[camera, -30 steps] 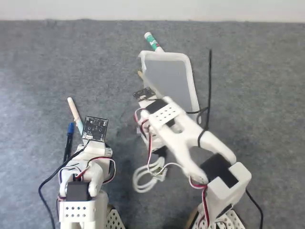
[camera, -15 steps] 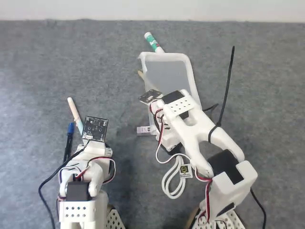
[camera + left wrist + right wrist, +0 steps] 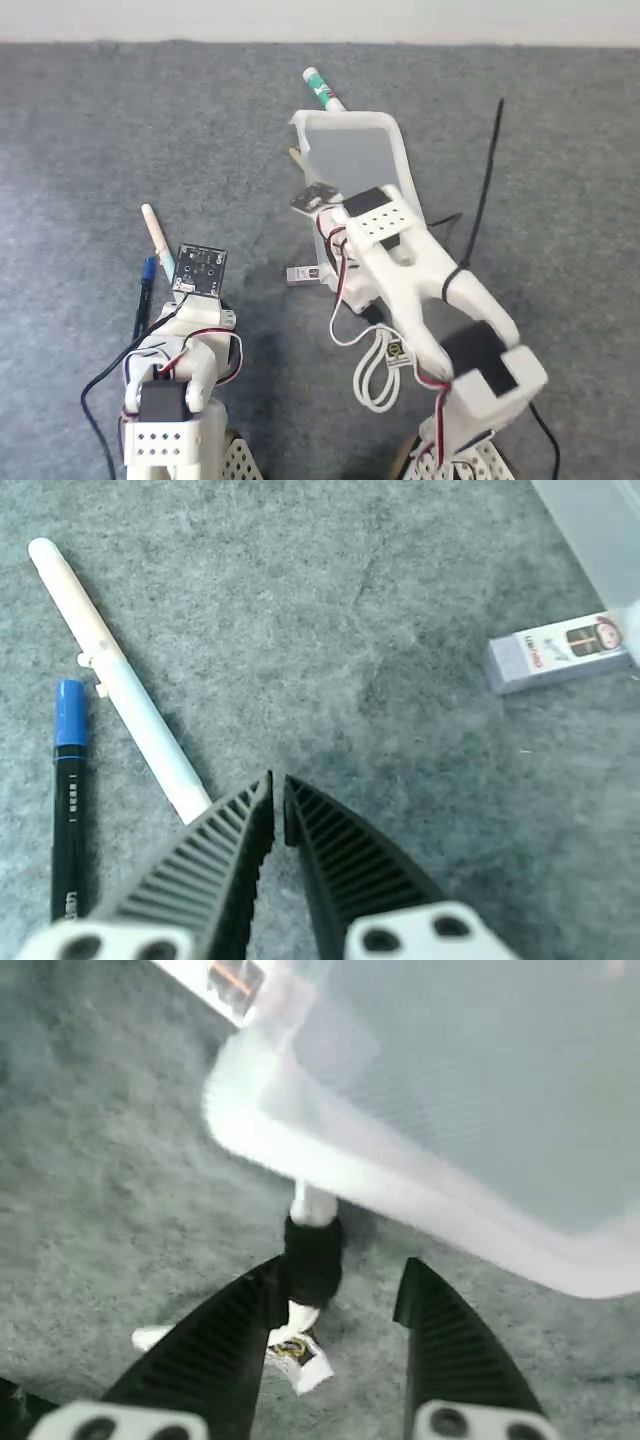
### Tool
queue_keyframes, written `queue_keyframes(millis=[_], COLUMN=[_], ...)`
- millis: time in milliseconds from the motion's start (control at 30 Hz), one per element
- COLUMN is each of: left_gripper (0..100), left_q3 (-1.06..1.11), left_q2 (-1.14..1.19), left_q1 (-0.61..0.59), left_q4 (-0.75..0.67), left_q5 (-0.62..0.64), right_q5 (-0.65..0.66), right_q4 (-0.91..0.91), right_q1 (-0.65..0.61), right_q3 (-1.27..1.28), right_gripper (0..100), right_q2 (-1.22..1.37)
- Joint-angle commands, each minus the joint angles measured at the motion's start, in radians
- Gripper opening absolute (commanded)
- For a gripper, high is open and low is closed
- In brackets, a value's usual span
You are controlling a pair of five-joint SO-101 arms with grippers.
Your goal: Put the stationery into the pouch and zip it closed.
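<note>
The translucent white pouch [image 3: 350, 160] lies at the middle back, and its rim [image 3: 400, 1195] curves across the right wrist view. My right gripper [image 3: 345, 1290] hovers open at the pouch's near edge. The black zip pull [image 3: 312, 1258] hangs between the fingers, against one of them. A small eraser [image 3: 300, 273] [image 3: 560, 650] lies just left of the pouch's near corner. To the left, a white pen [image 3: 155, 235] [image 3: 120, 700] and a blue-capped pen [image 3: 145, 290] [image 3: 68, 780] lie side by side. My left gripper [image 3: 278, 780] is shut and empty beside the white pen's end.
A green-capped pen [image 3: 320, 88] pokes out past the pouch's far end, and a wooden pencil tip [image 3: 295, 155] shows at its left side. The grey carpet [image 3: 540, 180] spreads out to the right. Loose white cable [image 3: 375, 375] hangs under the right arm.
The right arm has swung to the right and forward over the pouch's near end, uncovering the eraser. The left arm has stayed put.
</note>
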Motion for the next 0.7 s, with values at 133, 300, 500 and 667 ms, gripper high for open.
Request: queue_keyframes(millis=[133, 300, 500, 667], left_gripper=[1, 1, 1, 1], left_q3=[-0.005, -0.005, -0.005, -0.005], left_q2=[-0.011, -0.011, -0.011, -0.011], left_q1=[-0.002, -0.002, -0.002, -0.002], left_q4=[0.006, 0.006, 0.006, 0.006], left_q5=[-0.005, -0.005, -0.005, -0.005], right_q5=[-0.043, -0.046, -0.046, -0.038], right_q4=[-0.134, -0.183, -0.232, -0.274], right_q1=[0.018, -0.001, -0.036, -0.036], right_q3=[0.183, 0.253, 0.279, 0.282], right_gripper=[15.1, 15.1, 14.7, 14.7], right_q2=[-0.283, -0.355, -0.302, -0.232])
